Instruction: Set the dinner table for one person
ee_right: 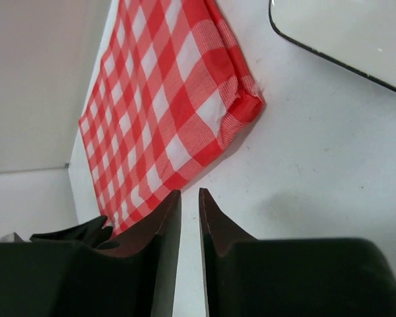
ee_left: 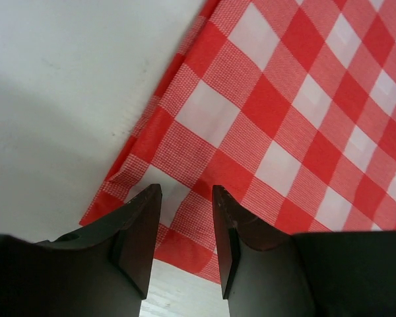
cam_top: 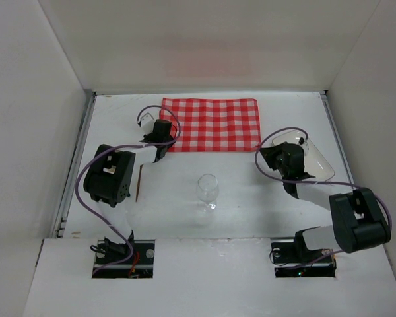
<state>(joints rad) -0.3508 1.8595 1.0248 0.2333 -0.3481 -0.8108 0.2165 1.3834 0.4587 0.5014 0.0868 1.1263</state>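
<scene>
The dinner table (cam_top: pixel 251 198) is a white tabletop. A red-and-white checked cloth (cam_top: pixel 211 124) lies flat at its back middle. A clear wine glass (cam_top: pixel 207 190) stands upright in the middle. A white rectangular plate (cam_top: pixel 315 157) lies at the right. My left gripper (cam_top: pixel 162 142) hovers over the cloth's near-left corner. In the left wrist view the left gripper (ee_left: pixel 187 198) is open and empty above the cloth (ee_left: pixel 284 119). My right gripper (cam_top: pixel 275 153) is beside the plate's left edge. In the right wrist view the right gripper (ee_right: pixel 190 195) is all but shut and empty, between the cloth (ee_right: pixel 158 99) and the plate (ee_right: pixel 343 26).
A thin brown stick (cam_top: pixel 139 183) lies on the table beside the left arm. Metal rails (cam_top: pixel 76 165) run along the table's sides, with white walls behind them. Purple cables loop over both arms.
</scene>
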